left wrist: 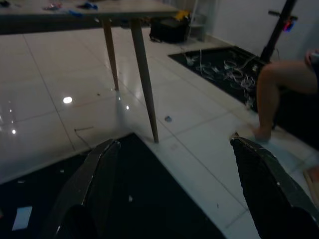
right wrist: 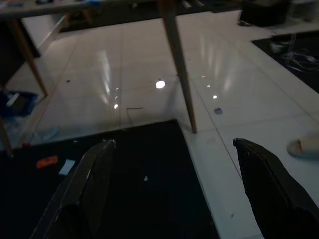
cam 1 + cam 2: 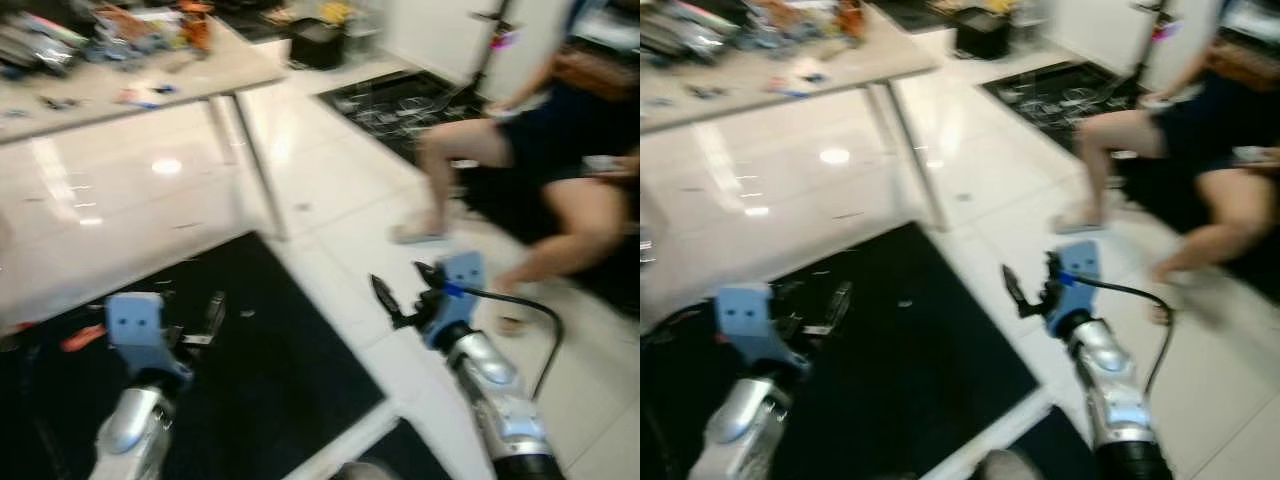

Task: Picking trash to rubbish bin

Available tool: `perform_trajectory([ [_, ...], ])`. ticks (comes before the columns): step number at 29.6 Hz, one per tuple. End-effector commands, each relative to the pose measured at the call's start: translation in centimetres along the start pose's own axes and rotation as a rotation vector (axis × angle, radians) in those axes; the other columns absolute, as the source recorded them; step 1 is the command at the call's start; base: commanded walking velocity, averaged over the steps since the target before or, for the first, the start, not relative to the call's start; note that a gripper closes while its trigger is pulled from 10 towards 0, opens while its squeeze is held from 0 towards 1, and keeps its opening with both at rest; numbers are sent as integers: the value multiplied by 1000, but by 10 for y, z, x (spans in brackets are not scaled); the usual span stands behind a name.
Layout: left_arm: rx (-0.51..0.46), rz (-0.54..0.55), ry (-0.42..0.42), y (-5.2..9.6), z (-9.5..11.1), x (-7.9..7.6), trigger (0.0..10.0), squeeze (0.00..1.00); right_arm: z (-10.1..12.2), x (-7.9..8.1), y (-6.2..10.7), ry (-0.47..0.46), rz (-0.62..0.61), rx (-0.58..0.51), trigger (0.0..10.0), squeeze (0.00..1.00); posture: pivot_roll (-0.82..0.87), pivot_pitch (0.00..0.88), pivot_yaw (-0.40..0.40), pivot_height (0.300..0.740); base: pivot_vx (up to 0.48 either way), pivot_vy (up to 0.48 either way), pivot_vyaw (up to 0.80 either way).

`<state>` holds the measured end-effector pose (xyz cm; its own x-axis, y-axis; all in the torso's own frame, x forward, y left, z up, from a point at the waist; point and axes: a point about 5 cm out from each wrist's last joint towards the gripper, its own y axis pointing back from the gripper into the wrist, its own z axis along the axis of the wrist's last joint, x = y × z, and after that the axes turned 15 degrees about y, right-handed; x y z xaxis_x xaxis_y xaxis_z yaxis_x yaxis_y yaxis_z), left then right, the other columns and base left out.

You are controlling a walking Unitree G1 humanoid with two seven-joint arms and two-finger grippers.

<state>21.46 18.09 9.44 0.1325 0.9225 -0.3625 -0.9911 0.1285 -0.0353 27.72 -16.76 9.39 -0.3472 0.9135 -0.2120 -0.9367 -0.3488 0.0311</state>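
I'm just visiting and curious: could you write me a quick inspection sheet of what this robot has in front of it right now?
Surface: white tiled floor with a black mat on it.
Job's things: small orange scrap and pale paper bit on the mat; no bin made out.
Clutter: table piled with blurred items.
Grippers: left gripper and right gripper both open, holding nothing, the left above the mat, the right above the white tiles.
Cables: black cable on the right arm; loose white wires on a second dark mat.
Surroundings: a seated person's legs to the right; dark bag beyond the table.
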Motion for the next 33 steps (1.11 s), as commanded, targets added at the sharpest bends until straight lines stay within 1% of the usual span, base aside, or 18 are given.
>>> perform_trajectory([
  [1, 20, 9, -16, 2, -2, 3, 10000, 0, 1, 0, 0, -19, -5, -7, 10000, 0, -78, 0, -23, 740, 480, 0, 0],
  [33, 25, 3, -13, 3, -3, 1, 10000, 0, 1, -2, 1, -25, -8, -5, 10000, 0, -85, 0, -24, 740, 469, 0, 0],
])
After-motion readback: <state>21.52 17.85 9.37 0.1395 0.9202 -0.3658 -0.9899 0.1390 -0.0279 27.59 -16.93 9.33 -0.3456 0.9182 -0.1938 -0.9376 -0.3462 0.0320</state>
